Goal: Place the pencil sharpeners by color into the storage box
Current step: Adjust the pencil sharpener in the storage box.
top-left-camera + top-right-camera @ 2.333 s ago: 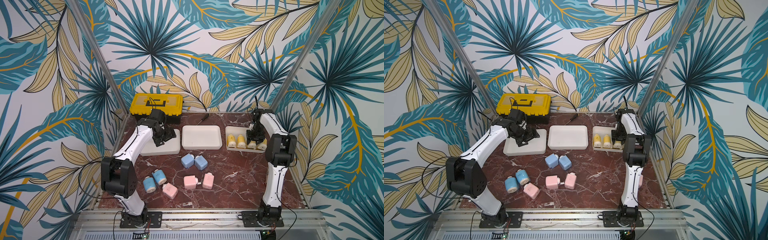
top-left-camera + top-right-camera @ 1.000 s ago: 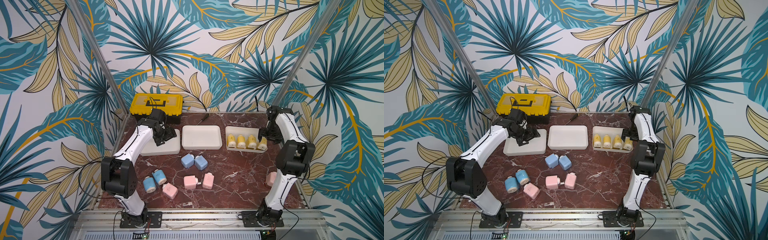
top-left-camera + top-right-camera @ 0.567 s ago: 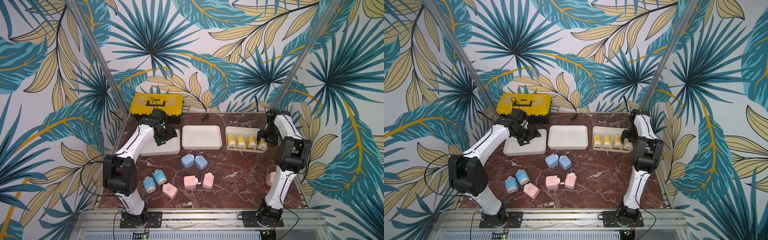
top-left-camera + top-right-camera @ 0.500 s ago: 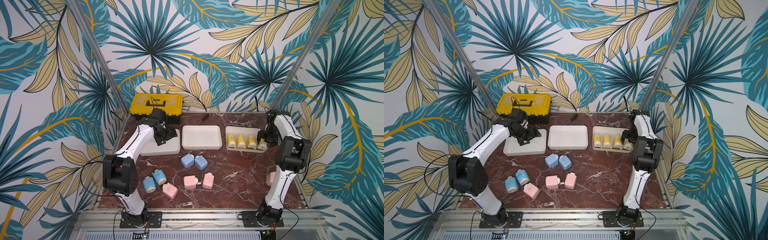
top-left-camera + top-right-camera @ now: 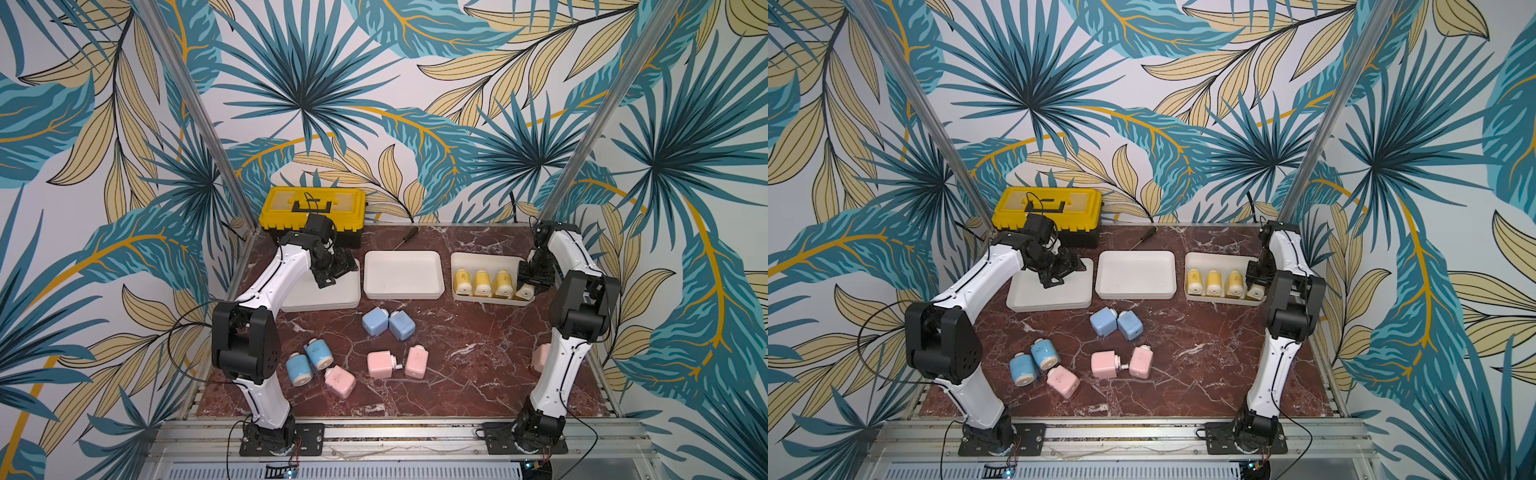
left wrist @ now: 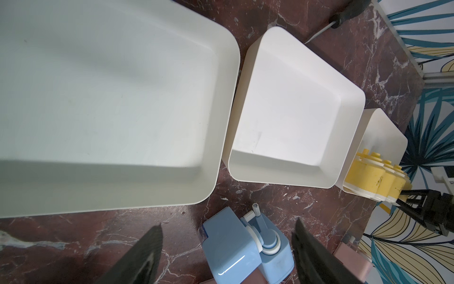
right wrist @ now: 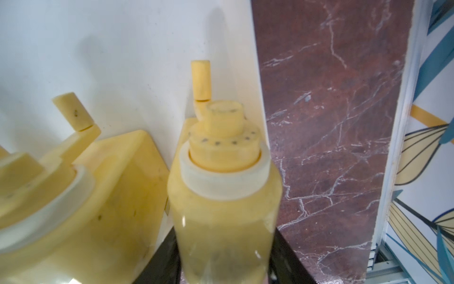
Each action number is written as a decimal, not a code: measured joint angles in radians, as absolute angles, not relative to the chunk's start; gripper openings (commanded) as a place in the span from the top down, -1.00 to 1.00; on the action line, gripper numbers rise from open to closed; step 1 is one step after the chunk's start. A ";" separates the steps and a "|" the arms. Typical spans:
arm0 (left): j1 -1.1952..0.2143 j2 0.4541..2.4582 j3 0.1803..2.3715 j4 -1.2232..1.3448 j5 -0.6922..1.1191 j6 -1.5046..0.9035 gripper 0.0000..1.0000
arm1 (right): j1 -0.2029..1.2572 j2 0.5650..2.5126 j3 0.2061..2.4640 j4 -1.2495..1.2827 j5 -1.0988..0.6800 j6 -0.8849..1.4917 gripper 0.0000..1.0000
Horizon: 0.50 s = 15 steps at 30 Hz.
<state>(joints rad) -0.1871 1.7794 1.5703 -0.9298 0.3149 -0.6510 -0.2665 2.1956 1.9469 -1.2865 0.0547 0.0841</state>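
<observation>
The right jaws (image 7: 222,268) sit on either side of the end yellow sharpener (image 7: 221,196), their dark tips against its flanks, though whether they pinch it or merely flank it cannot be told; that sharpener stands in the right-hand white box (image 5: 461,259) beside three more yellow ones (image 5: 482,282), near the far right corner of the counter (image 5: 478,374). The left jaws (image 6: 227,250) are spread wide and grip nothing, hanging over the left white box (image 5: 320,301) near the far left corner. Between the two boxes lies the middle white box (image 5: 401,274). Toward the counter's middle, two blue sharpeners (image 5: 388,326) lie touching each other; nearer the front edge lie two more blue ones (image 5: 309,361), a pink one (image 5: 340,380) just beside them, and a pair of pink ones (image 5: 399,363). Another pink shape (image 5: 540,357) peeks from behind the right arm by the right edge. A yellow toolbox (image 5: 311,208) sits at the back edge, a screwdriver (image 5: 409,237) close by.
</observation>
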 measured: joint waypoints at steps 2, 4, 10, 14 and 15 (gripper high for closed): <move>-0.187 1.789 1.576 -0.928 0.317 -0.651 -0.69 | -0.266 2.196 1.947 -1.287 0.055 0.072 0.15; -0.187 1.794 1.576 -0.928 0.319 -0.651 -0.69 | -0.267 2.196 1.947 -1.286 0.055 0.061 0.17; -0.187 1.796 1.576 -0.928 0.319 -0.651 -0.69 | -0.266 2.196 1.947 -1.275 0.056 0.027 0.18; -0.187 1.796 1.576 -0.928 0.319 -0.649 -0.69 | -0.258 2.196 1.946 -1.246 0.059 0.005 0.19; -0.187 1.796 1.576 -0.928 0.319 -0.648 -0.69 | -0.254 2.196 1.946 -1.237 0.060 -0.002 0.19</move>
